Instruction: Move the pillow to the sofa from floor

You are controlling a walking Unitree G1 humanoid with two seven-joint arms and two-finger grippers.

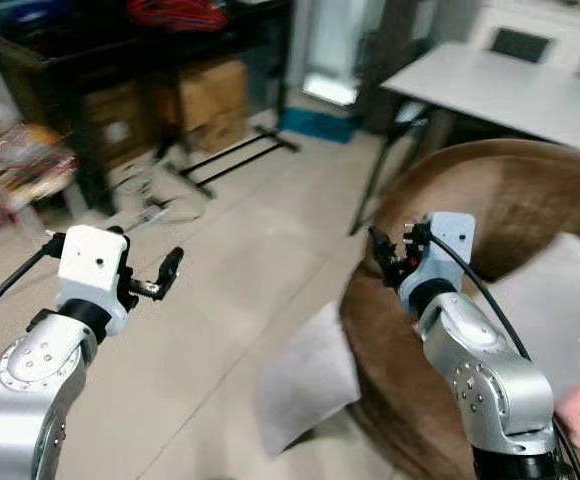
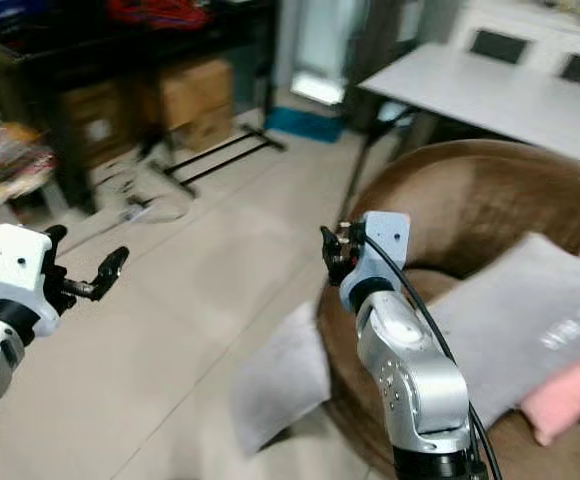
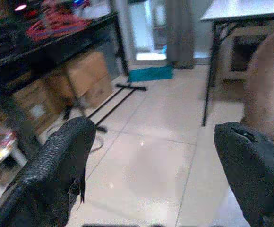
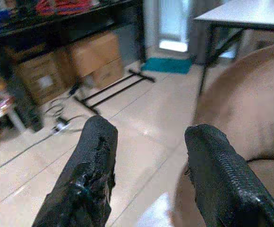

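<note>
- One grey pillow [image 1: 305, 385] lies on the tiled floor [image 1: 220, 300], leaning against the front of the brown sofa [image 1: 490, 200]; by the look of it, the job has barely begun.
- Both arms are raised in front of the robot, well above that pillow and touching nothing.
- Left pincer [image 1: 160, 278] hovers over open floor, its two black fingers [image 3: 56, 175] spread wide with nothing between them.
- Right pincer [image 1: 385, 258] hangs near the sofa's rim, its fingers [image 4: 92, 175] likewise spread and empty.
- Two cushions already sit on the seat: a larger grey cushion [image 2: 530, 320] and, beside it, a pink cushion [image 2: 570, 395].
- Still ahead, judging from this moment: lowering toward the floor pillow, closing on it, lifting it and setting it on the seat.
- Nearest arm for that reach looks to be the right one, since the pillow lies just below and between the two arms, closer to the sofa.
- Behind the scene stand a white tabletop [image 1: 500, 90], cardboard boxes [image 1: 210, 95] under a dark shelf [image 1: 120, 45], and cables [image 1: 150, 210] on the floor.
</note>
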